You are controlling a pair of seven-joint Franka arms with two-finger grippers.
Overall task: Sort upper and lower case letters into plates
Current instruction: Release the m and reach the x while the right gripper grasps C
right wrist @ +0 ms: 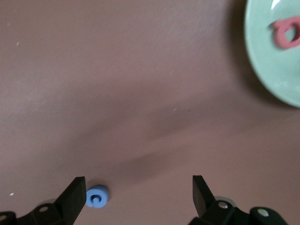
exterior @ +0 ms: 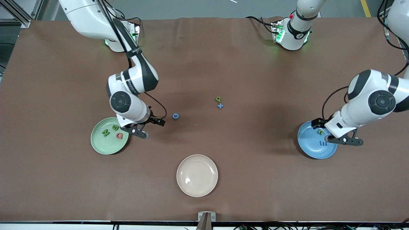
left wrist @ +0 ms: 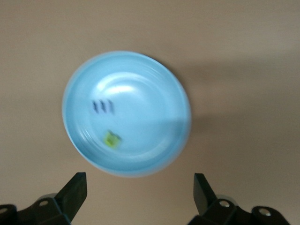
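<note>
The front view shows the mint green plate [exterior: 108, 145] toward the right arm's end of the tabletop, carrying a green N [exterior: 105, 132], a green B [exterior: 115, 127] and a pink-red Q [exterior: 119, 136]. The right gripper [exterior: 139, 131] hangs just beside that plate's rim, over bare tabletop, fingers spread and holding nothing. A blue letter [exterior: 175, 116] lies near the table's middle, and a green p [exterior: 218, 99] touches a blue plus-shaped piece [exterior: 220, 106] a little farther toward the left arm's end. The sky blue plate [exterior: 311, 147] sits near the left arm's end, with a green letter [exterior: 320, 131] and a blue m [exterior: 323, 143] in it; the left gripper [exterior: 345, 140] hovers over its rim. A cream-beige plate [exterior: 197, 175] rests near the tabletop's front edge. The left wrist view shows the left gripper's fingers [left wrist: 75, 192] wide apart and empty above the sky blue plate and its two letters. The right wrist view shows the right gripper's fingers [right wrist: 76, 192] released, the blue letter just beside one of them, and the Q on the mint plate's edge.
</note>
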